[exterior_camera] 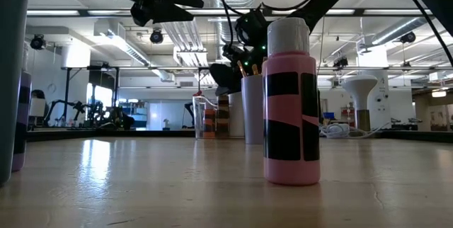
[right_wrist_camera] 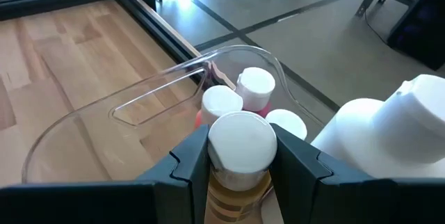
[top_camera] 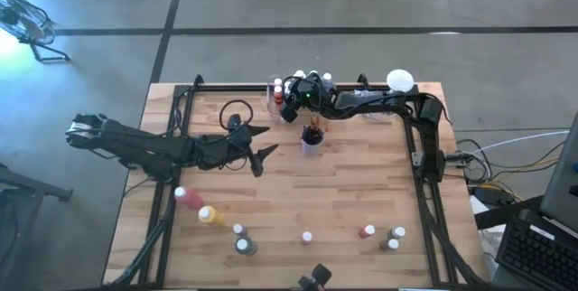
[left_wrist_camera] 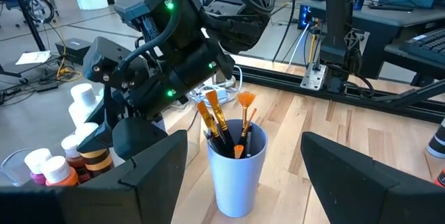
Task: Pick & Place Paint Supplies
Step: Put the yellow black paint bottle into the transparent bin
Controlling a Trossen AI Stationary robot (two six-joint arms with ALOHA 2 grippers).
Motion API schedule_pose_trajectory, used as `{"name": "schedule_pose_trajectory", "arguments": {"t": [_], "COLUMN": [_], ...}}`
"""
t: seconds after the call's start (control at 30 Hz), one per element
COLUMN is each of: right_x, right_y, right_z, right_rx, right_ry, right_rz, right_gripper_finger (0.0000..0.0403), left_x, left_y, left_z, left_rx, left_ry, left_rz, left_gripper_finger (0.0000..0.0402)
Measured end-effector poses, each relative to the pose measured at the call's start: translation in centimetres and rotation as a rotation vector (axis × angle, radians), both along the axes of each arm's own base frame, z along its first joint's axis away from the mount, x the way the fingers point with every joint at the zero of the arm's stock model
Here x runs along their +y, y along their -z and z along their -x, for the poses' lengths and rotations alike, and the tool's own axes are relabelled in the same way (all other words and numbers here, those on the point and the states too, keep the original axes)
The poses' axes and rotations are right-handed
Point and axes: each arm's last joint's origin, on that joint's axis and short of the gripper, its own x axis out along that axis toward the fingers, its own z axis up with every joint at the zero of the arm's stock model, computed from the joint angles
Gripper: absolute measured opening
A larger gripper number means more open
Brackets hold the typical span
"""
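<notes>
My right gripper reaches over the clear plastic container at the table's far edge and is shut on a white-capped bottle with an amber body. Other white-capped bottles stand in that container. My left gripper is open and hovers just left of a pale cup holding orange-tipped brushes; it touches nothing. The cup stands mid-table. Several loose bottles stand near the near edge, among them a pink one, a red one and a yellow one. My right gripper pinches the bottle between its two fingers, at the cap and neck. It comes from above, slanting down. The bottle is upright, over the container's opening among the other caps. Whether its base stands on anything is hidden.
A black frame runs around the tabletop's edges. A white round thing sits at the far right corner. The strip of bare wood between the cup and the near-edge bottles is free. The right arm lies along the far edge.
</notes>
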Motion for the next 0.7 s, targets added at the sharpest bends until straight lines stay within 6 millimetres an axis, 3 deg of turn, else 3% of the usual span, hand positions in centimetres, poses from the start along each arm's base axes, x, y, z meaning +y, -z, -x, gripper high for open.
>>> {"name": "schedule_pose_trajectory", "arguments": {"t": [0.7], "right_x": [-0.11], "right_y": [0.44], "right_z": [0.28], "right_rx": [-0.007], "right_ry": [0.006], "right_rz": [-0.046], "right_gripper_finger": [0.0113], "left_x": [-0.02], "left_y": [0.0], "left_z": [0.0], "left_rx": [-0.004], "left_ry": [0.002], "left_rz": [0.009], "left_gripper_finger": [0.0287]}}
